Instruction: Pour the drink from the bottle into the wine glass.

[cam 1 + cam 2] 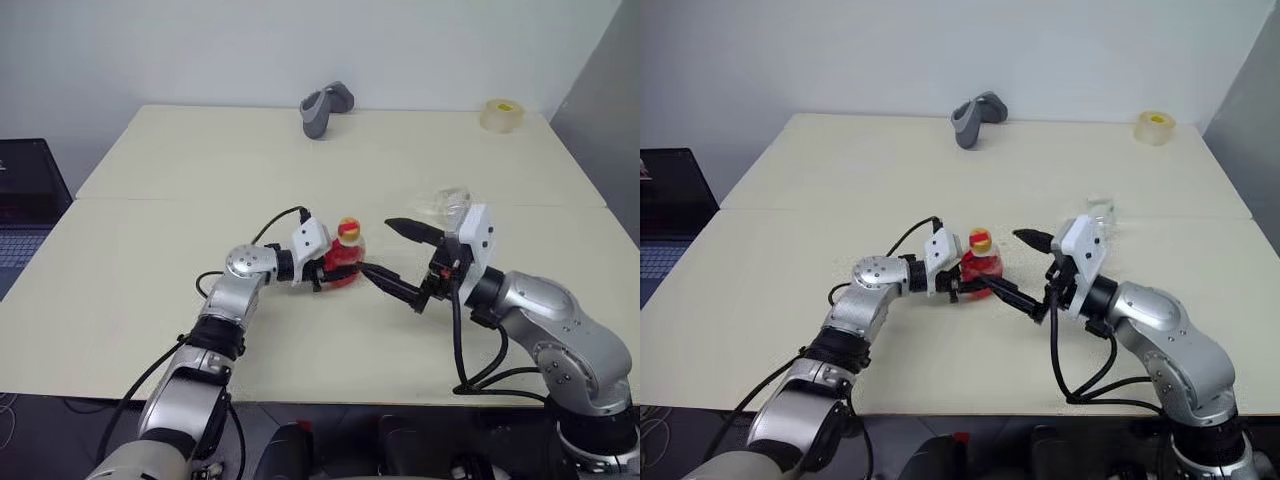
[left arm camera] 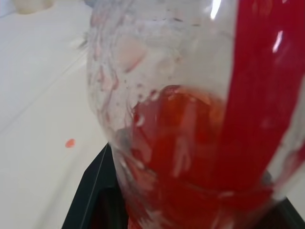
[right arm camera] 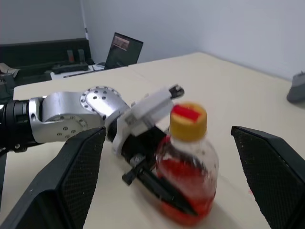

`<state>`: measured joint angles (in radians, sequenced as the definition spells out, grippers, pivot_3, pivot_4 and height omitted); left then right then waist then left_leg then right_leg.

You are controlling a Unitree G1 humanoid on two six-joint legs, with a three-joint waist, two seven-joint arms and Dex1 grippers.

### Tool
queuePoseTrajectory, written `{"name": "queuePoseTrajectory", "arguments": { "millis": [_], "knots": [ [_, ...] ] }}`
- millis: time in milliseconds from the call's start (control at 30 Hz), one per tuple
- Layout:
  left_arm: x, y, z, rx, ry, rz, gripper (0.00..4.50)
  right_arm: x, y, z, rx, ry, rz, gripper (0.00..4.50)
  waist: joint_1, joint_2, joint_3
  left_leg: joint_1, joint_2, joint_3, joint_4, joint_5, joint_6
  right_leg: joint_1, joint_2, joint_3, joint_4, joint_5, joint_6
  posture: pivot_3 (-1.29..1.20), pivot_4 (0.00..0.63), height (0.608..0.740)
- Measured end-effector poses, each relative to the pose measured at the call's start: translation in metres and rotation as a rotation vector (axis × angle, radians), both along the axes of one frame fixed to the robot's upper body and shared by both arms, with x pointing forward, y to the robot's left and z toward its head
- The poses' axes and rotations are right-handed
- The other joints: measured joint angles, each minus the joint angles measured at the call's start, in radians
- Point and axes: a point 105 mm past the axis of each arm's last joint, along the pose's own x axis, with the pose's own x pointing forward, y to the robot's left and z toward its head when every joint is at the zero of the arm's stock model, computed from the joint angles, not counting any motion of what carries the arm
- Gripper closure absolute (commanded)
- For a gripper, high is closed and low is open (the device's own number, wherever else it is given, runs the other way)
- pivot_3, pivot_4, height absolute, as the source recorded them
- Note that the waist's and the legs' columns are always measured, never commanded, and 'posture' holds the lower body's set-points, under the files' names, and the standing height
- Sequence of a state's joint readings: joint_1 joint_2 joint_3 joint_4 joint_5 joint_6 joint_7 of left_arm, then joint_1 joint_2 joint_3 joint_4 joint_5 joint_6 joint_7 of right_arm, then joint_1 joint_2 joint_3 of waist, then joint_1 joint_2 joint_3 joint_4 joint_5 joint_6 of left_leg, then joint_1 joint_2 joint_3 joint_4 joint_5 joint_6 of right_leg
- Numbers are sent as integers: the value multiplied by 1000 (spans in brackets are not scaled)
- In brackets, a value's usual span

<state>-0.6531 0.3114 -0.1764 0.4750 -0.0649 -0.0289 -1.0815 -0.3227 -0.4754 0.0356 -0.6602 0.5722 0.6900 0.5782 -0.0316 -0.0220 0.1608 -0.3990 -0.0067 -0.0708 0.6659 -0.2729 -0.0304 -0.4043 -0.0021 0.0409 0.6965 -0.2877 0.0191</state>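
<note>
From the head camera I saw my left gripper [image 1: 325, 272] pinching the bottle [image 1: 345, 258] near the middle of the table [image 1: 150, 200], the wine glass [image 1: 445, 205] standing just behind my right gripper [image 1: 400, 260], whose fingers were spread wide beside the bottle.

Through the left wrist camera, the bottle filled my sight, the drink [image 2: 186, 157] pooled red in its belly.

Through the right wrist camera, the bottle stood upright between my spread right fingers [image 3: 71, 176], its yellow cap [image 3: 188, 120] on, gripped low by the left gripper.
</note>
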Motion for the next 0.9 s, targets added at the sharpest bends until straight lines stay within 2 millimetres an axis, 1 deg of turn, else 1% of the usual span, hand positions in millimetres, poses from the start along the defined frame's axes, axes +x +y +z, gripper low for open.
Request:
{"name": "queuePoseTrajectory", "arguments": {
  "millis": [167,267,433,500,600,767,833,867,900],
  "knots": [
    [-5,-5,0,19,4,-21,2632,5,13,-4,-37,18,5,0,1,0,0,0,-1,0,0,0,0,0,0,0,0,0,0,0,150,740],
    [-6,-6,0,25,7,-27,2632,12,14,-8,-42,42,-19,0,1,0,0,0,-1,0,0,0,0,0,-1,0,0,0,0,0,150,740],
    [-7,-6,0,28,9,-33,2632,22,19,-10,-27,59,-42,0,1,0,0,0,0,0,0,0,0,0,-1,0,0,0,0,0,150,740],
    [-7,-6,0,29,9,-37,2633,26,18,-13,-31,70,-58,0,1,0,0,0,-1,0,0,0,0,0,-1,0,-1,0,0,0,150,740],
    [-7,-6,0,32,9,-40,2669,28,17,-15,-30,76,-64,590,1,0,0,0,0,0,0,0,0,0,-1,0,0,0,0,0,150,740],
    [-8,-6,0,34,8,-47,2683,32,15,-17,-33,74,-81,2373,1,0,0,0,0,0,0,0,0,0,-1,0,-1,0,0,0,150,740],
    [-8,-6,0,35,8,-46,2684,31,17,-17,-40,62,-73,3119,0,0,0,0,0,0,0,0,0,0,-1,0,-1,0,0,0,150,740],
    [-8,-6,0,35,8,-46,2684,31,18,-17,-44,55,-72,3258,0,0,0,0,0,0,0,0,0,0,-1,0,-1,0,0,0,150,740],
    [-8,-6,0,35,8,-46,2686,31,18,-18,-49,49,-70,3255,0,0,0,0,0,0,0,0,0,0,-1,0,-1,0,0,0,150,740]
  ]
}}
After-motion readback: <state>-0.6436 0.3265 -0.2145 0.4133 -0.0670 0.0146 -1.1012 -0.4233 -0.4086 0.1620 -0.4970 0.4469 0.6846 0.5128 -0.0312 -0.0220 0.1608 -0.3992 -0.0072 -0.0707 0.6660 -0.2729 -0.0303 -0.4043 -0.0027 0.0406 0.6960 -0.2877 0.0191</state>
